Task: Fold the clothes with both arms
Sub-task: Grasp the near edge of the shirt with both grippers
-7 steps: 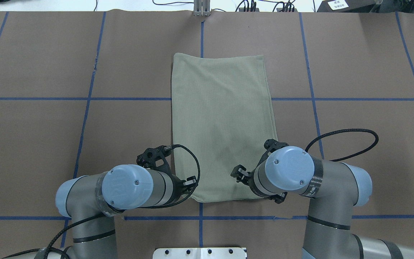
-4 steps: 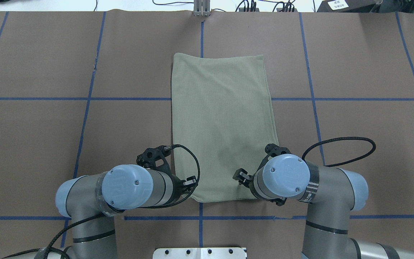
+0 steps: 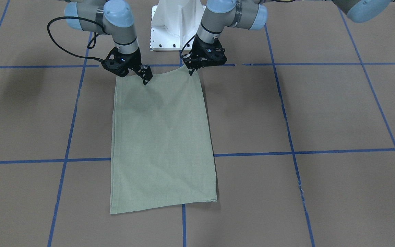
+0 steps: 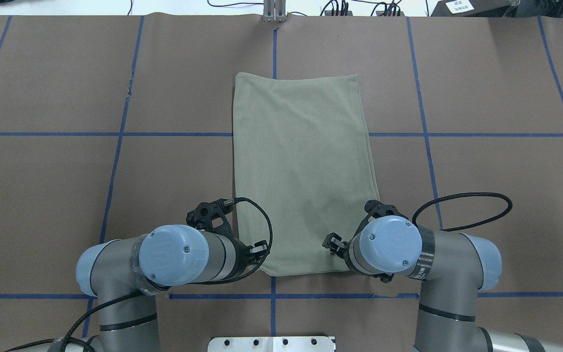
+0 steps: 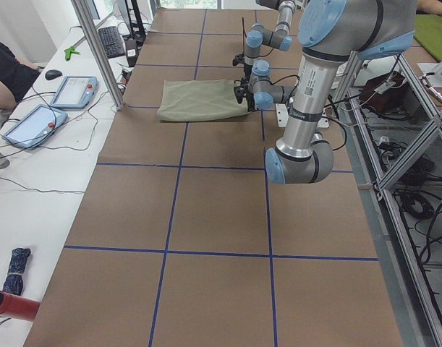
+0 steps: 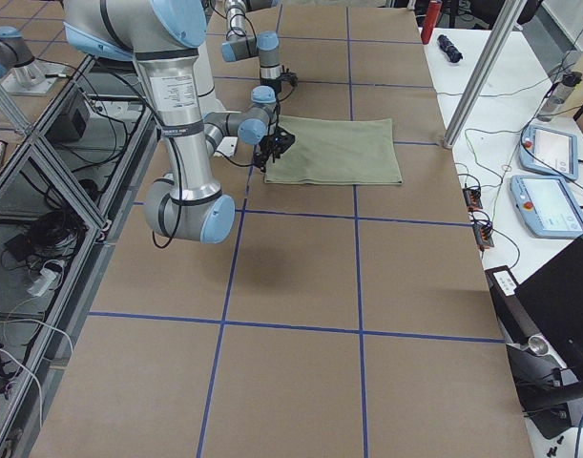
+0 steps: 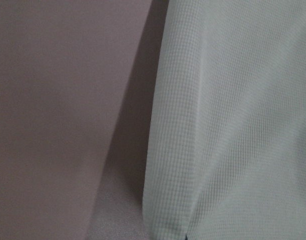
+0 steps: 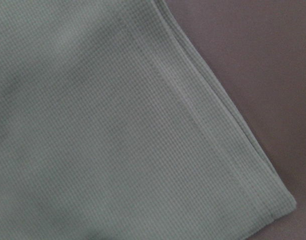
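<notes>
The clothes, one sage-green knit shirt (image 4: pixel 301 171) folded into a long rectangle, lie flat mid-table, short edge toward the robot. In the front-facing view my left gripper (image 3: pixel 190 71) is at the shirt's (image 3: pixel 161 144) near corner, which rises to a small peak there; it looks shut on that corner. The left wrist view shows the shirt's edge (image 7: pixel 233 125) raised over a dark shadow. My right gripper (image 3: pixel 136 76) hangs over the other near corner with its fingers spread, open. The right wrist view shows that corner (image 8: pixel 117 125) lying flat, with no fingers in frame.
The white pedestal base (image 3: pixel 177 24) stands just behind both grippers. Blue tape lines grid the brown table cover (image 4: pixel 66 186). Beyond the far table edge are tablets (image 5: pixel 72 90), an aluminium post (image 5: pixel 98 50) and a person's arm (image 5: pixel 3 72).
My right arm has shifted toward the robot and slightly outward, settling over the shirt's near right corner. The left arm and the shirt have stayed put.
</notes>
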### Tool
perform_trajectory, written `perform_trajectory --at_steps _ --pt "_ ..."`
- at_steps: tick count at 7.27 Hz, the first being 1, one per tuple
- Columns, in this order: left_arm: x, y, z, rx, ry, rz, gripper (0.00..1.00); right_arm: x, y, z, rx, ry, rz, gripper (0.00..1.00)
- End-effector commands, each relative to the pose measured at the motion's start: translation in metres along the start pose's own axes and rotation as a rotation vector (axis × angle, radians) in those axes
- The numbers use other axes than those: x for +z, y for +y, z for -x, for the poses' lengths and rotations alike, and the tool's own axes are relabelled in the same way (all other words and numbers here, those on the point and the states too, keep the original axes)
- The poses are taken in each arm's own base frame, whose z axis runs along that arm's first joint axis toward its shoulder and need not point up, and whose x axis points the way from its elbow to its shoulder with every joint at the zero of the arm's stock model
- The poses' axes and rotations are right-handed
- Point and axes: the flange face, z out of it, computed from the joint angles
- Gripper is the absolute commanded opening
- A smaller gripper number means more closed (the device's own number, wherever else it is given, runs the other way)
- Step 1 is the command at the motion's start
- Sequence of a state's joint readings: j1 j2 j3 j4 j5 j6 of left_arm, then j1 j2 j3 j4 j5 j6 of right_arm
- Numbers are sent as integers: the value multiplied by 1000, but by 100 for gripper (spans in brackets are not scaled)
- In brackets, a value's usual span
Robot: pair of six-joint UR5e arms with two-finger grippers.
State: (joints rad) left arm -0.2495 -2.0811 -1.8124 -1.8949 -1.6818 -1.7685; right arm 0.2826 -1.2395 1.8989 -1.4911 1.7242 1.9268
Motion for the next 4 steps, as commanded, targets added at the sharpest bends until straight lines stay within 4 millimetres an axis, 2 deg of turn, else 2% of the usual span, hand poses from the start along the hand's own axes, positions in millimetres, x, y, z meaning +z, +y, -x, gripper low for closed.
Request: perform_trajectory --at_steps 1,2,3,4 --pt "-1 1 -3 2 4 0 0 -1 0 0 2 -1 2 43" --pt "-1 1 -3 2 5 1 0 0 1 0 2 1 4 17" --pt "-1 1 -3 2 5 1 0 1 2 -1 1 3 4 0" --pt "-2 2 -4 1 7 2 0 -1 4 3 -2 -2 11 0"
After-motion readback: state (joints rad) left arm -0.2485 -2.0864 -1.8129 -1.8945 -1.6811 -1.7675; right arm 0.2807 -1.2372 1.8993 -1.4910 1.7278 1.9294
